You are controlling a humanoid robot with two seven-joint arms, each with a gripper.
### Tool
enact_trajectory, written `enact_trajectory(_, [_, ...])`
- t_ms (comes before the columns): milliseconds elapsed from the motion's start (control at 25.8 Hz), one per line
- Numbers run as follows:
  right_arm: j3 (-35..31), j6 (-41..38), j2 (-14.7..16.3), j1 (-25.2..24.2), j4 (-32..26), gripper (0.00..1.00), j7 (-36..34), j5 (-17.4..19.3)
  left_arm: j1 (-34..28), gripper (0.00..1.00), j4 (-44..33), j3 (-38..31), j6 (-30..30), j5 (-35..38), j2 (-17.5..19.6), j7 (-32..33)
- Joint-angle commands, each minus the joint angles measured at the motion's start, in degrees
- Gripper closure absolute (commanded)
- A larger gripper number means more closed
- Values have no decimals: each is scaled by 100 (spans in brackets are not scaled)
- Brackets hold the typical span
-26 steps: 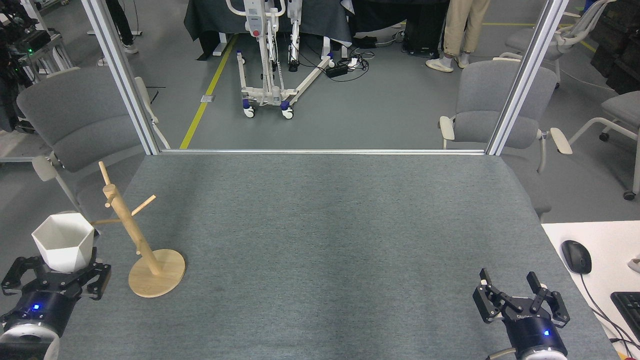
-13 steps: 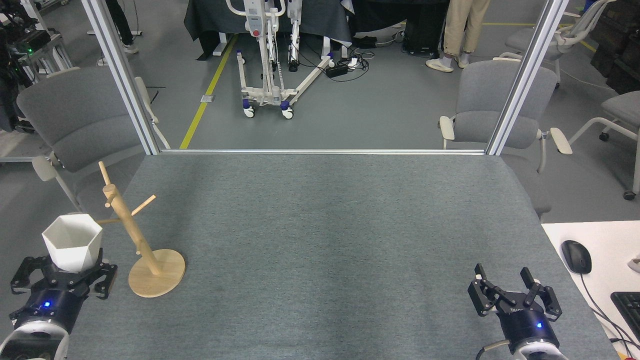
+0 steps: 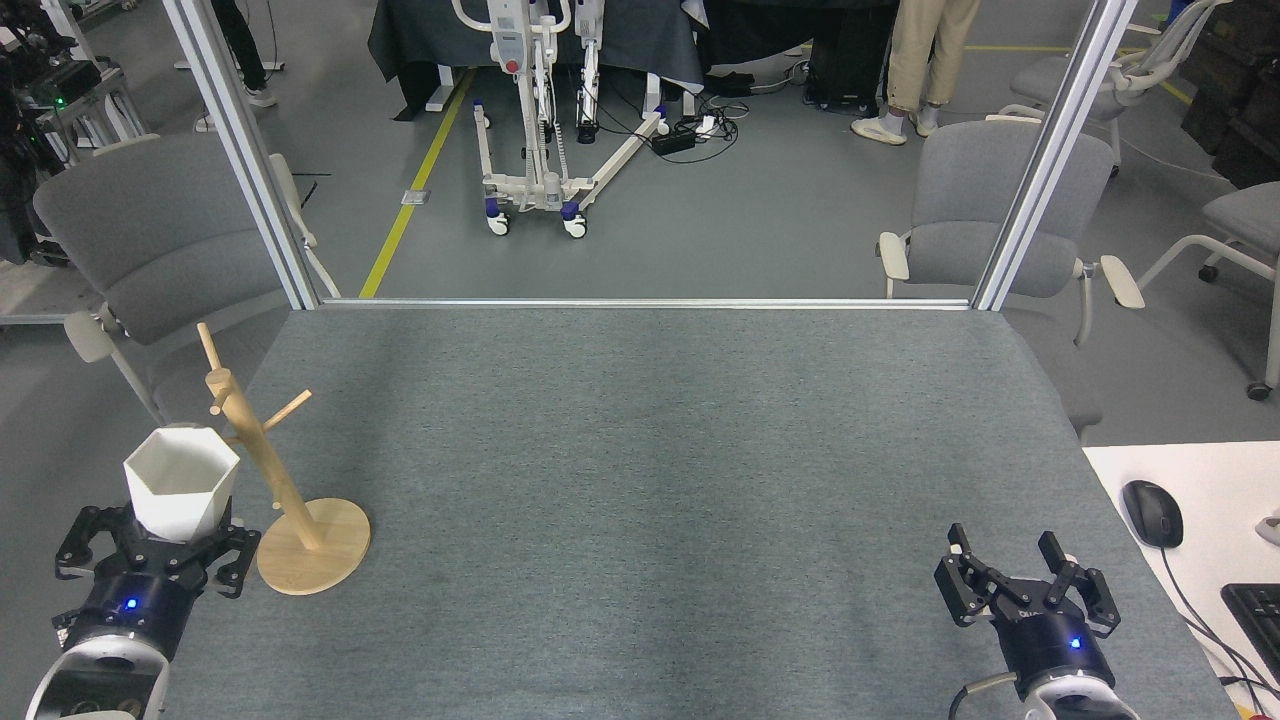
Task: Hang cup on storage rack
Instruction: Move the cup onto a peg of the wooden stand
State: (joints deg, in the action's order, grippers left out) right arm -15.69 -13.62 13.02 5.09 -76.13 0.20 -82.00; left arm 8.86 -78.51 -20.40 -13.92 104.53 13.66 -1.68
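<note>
The white faceted cup (image 3: 182,492) stands upright, rim up, held from the near side by my left gripper (image 3: 158,540) at the table's near left edge. My left gripper is shut on the cup; the cup's body hides the fingertips. The wooden storage rack (image 3: 262,455) rises just right of the cup on its round disc base (image 3: 315,548), and the cup's right side nearly meets the post and covers one low peg. The other pegs are bare. At the near right, my right gripper (image 3: 1008,567) is open with nothing between its fingers.
Aluminium frame posts (image 3: 250,160) stand at the table's far corners, with grey chairs (image 3: 975,215) beyond them. To the right sits a white desk (image 3: 1215,500) with a mouse (image 3: 1152,512) and a keyboard. A person's legs (image 3: 925,60) show far back.
My left gripper has carried the cup to the right, closer to the rack's post. The right gripper has shifted slightly left and higher in view, still open.
</note>
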Motion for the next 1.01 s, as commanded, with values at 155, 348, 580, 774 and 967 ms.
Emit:
enact_trajectory(155, [5, 0, 34, 1, 81, 1, 6, 9, 10, 100, 169, 229, 215, 41, -39, 18])
enact_trajectory(348, [-4, 17, -54, 10, 98, 1, 6, -9, 28, 74, 283, 264, 223, 76, -65, 36])
enact_trajectory(580, [-4, 17, -63, 10, 98, 1, 6, -18, 28, 34, 301, 264, 232, 76, -127, 36])
enact_trajectory(774, [-4, 9, 16, 10, 98, 1, 6, 0, 151, 9, 503, 264, 232, 76, -241, 27])
enact_trajectory(967, [-4, 17, 34, 63, 160, 1, 6, 9, 292, 7, 811, 264, 232, 67, -285, 18])
